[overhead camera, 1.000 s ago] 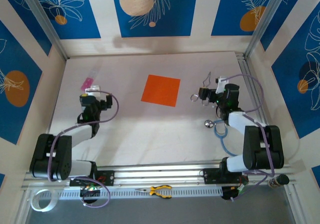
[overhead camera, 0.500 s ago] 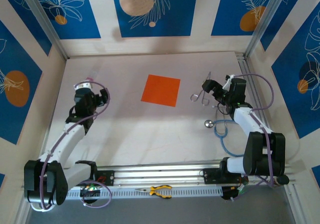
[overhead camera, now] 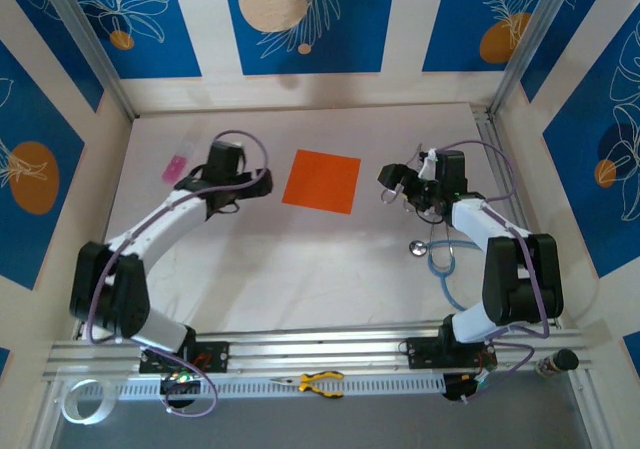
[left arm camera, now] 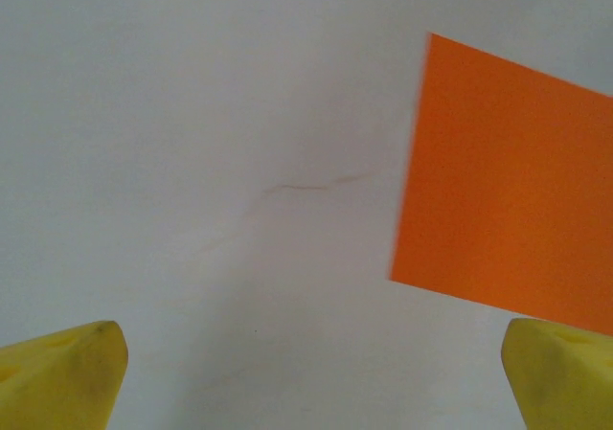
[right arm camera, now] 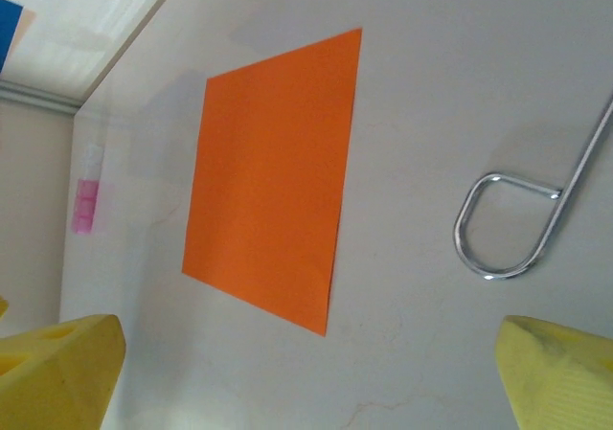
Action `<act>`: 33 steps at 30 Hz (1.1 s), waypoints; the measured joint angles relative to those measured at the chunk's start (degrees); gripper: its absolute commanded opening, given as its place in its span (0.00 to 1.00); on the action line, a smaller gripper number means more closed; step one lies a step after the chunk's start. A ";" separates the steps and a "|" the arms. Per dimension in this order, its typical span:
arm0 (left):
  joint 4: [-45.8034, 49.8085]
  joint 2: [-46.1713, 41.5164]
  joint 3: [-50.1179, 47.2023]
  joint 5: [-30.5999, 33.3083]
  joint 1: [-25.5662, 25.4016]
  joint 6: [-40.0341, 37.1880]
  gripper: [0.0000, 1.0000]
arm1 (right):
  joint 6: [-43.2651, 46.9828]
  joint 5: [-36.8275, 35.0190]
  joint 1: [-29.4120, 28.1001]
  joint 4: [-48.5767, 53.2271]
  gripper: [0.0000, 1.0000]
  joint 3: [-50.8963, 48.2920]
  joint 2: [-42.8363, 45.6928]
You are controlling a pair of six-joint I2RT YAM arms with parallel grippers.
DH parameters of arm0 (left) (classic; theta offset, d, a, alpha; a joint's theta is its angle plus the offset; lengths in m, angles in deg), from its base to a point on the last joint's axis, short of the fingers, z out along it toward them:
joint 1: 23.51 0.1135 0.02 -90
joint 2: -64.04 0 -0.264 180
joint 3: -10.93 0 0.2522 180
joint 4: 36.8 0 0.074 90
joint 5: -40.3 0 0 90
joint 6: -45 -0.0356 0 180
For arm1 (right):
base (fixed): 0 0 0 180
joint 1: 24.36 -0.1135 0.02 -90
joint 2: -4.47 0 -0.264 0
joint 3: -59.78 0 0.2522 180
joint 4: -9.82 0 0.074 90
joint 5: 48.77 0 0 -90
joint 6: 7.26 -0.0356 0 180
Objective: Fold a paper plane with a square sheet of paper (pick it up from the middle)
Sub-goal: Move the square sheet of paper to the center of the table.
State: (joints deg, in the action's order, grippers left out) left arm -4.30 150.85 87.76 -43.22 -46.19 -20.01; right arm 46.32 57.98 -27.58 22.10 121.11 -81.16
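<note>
- I see a pale, matte surface boxed in by walls of white and blue panels printed with leaves and circles; an aluminium rail runs along the near edge.
- The square sheet of paper lies flat on the far half of the surface, roughly midway between the side walls; bare surface borders all four of its edges.
- Left of the sheet, the left end effector hangs just beside the sheet's left edge; its yellow fingertips are spread wide with nothing between them; further left, near the wall, lies a small pink object.
- Right of the sheet, the right end effector stands near the sheet's right edge, likewise spread wide and empty; a metal ring handle lies just beyond it; a stethoscope lies nearer me on that side.
- Yellow-handled pliers sit beyond the rail on my side, well apart from the sheet.
- The sheet is bright orange, plain and smooth; its corners are crisp; it sits slightly askew to the walls.
</note>
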 measured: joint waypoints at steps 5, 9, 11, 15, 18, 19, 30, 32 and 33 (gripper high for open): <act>1.75 9.68 9.84 -0.85 -6.75 -0.22 1.00 | -0.13 3.26 -0.20 0.92 0.99 0.13 0.00; 2.86 18.10 17.94 -2.14 -9.77 -0.50 1.00 | -0.13 4.09 -0.20 1.79 0.99 0.31 0.02; 3.43 22.51 22.53 -2.95 -10.67 -0.52 1.00 | -0.15 4.11 -0.20 2.38 0.99 0.31 0.17; 4.02 30.84 31.30 -4.55 -11.87 -0.59 1.00 | -0.24 3.76 -0.17 3.26 0.99 0.28 1.53; 4.98 36.20 37.18 -5.66 -12.37 -0.39 1.00 | -0.61 3.13 -0.17 4.28 0.99 0.24 3.04; 5.35 37.79 38.91 -5.99 -12.50 -0.33 1.00 | -0.79 2.93 -0.20 4.52 0.99 0.15 3.48; 8.09 45.33 45.55 -7.87 -13.14 0.70 1.00 | -1.66 1.44 -0.48 7.65 0.99 -2.25 7.85; 8.85 45.83 45.55 -8.09 -13.16 0.92 1.00 | -1.77 1.22 -0.52 8.00 0.99 -3.13 8.68; 9.27 46.10 45.55 -8.24 -13.16 1.11 1.00 | -1.86 1.18 -0.55 8.35 0.99 -3.48 9.11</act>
State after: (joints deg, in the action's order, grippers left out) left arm 4.97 196.94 133.31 -51.46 -59.34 -18.90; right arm 44.46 59.16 -28.13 30.45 117.63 -72.04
